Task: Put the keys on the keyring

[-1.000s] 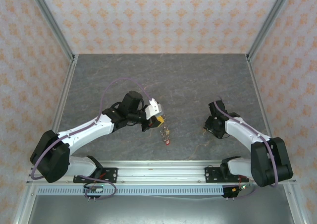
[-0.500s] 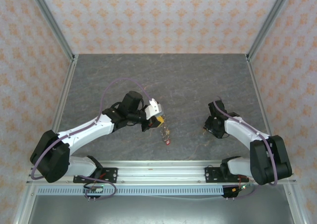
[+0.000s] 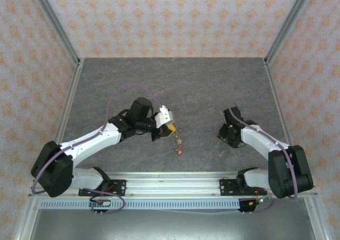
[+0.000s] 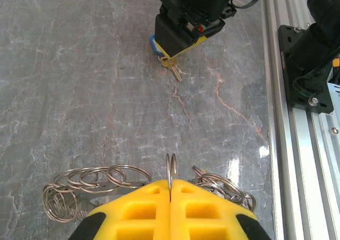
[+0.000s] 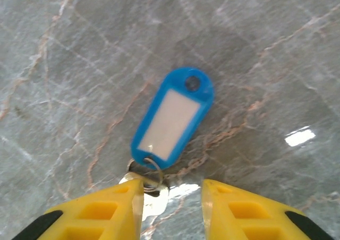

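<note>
**Grey marble table, keyring pinched on the left, blue-tag key under the right**

Grey veined table [image 3: 212, 86], orange-patterned walls [image 3: 159, 17] on three sides, and both arms were over the near half when I looked.

From above, the left gripper [image 3: 170, 128] sat a bit left of centre. Its wrist cam showed the yellow fingers [image 4: 138, 211] pressed flat together, clenched on one thin loop of the keyring [image 4: 170, 171], which stood upright on edge between the tips. The other wire loops fanned out to both sides of the fingers, a longer string on the left and a tighter bunch on the right. In the top view the bundle was just beside that gripper on its right, with a small red bit [image 3: 179, 152] at the near end. I couldn't make out what the red bit was from there.

The right gripper [image 5: 172, 187] was well apart from all that, over on the right side of the table and pointing down at it. Its jaws stood part way apart. A blue tag [image 5: 172, 118] with a white label lay flat just past the tips, and a small split ring joined it to a key [image 4: 172, 67]. The key's head sat between the fingers, against the left one, with bare table showing between it and the right one, so I'd call that gripper released and not clamped. From the left wrist cam the key poked out from under that gripper, lying on the table.
</note>
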Robot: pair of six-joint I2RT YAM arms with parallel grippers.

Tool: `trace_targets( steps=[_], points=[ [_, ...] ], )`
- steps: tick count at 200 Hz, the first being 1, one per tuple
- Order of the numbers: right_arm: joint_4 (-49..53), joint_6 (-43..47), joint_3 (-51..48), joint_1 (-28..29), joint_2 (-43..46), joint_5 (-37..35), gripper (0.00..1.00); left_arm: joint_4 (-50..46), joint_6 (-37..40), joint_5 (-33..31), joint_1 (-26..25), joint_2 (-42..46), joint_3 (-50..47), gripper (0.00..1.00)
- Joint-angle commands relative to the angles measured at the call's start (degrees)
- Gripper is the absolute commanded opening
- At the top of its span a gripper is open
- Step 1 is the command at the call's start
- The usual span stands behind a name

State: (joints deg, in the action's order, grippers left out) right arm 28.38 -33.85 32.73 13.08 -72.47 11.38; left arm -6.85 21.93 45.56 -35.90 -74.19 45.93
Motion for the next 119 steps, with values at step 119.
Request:
trace_targets(
  steps=[119],
  points=[
    [-1.2, 2.2, 3.0, -0.1, -3.2, 1.5, 0.20, 0.7, -0.7, 0.7, -0.1, 1.8, 1.0, 0.00]
  ],
)
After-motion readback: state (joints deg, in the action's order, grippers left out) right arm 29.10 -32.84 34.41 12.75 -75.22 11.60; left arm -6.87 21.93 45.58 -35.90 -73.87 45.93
